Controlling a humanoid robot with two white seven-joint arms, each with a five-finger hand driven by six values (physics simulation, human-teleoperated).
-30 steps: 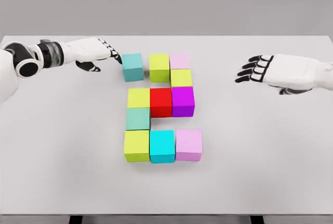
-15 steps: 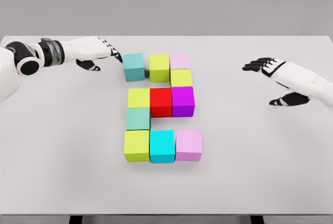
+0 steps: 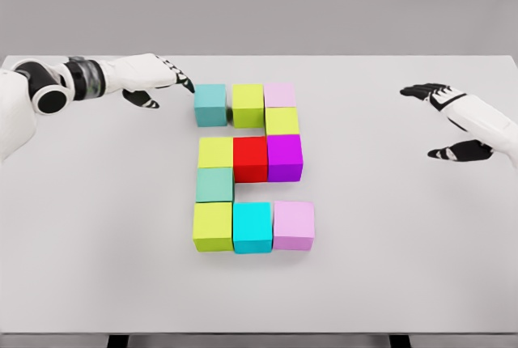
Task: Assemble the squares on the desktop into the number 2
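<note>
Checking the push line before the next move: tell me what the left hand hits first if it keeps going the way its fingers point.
The left hand points right along the top row. Its fingertips sit just left of the teal cube, so that cube comes first, then the yellow-green cube beside it. Whether they already touch is unclear.

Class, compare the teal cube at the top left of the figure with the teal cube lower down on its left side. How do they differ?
The top teal cube is bluer; the lower teal cube is greener. A small gap separates the top one from the yellow-green cube beside it; the lower one sits tight between two yellow-green cubes. The left hand reaches the top one only. Both look equal in size.
</note>
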